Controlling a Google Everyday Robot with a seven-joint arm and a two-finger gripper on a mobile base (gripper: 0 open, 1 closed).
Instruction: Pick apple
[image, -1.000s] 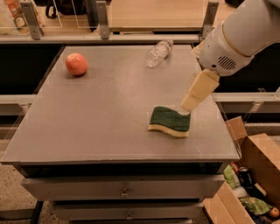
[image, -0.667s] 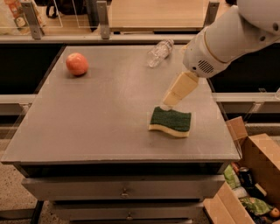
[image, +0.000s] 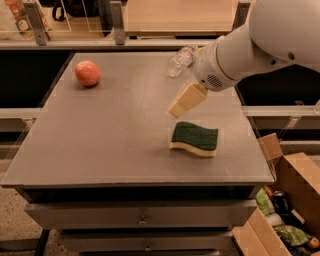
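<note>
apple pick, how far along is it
Nothing done yet: the apple sits untouched near the far-left corner of the table. In hand: the tool hovers just beyond the green sponge, well right of the apple. Left: reach across, grasp, lift.

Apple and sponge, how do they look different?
The apple is round and red-pink; the sponge is flat, green on top, yellow below. The apple sits far left at the back; the sponge lies nearer the front, close to the gripper. Both rest on the table.
</note>
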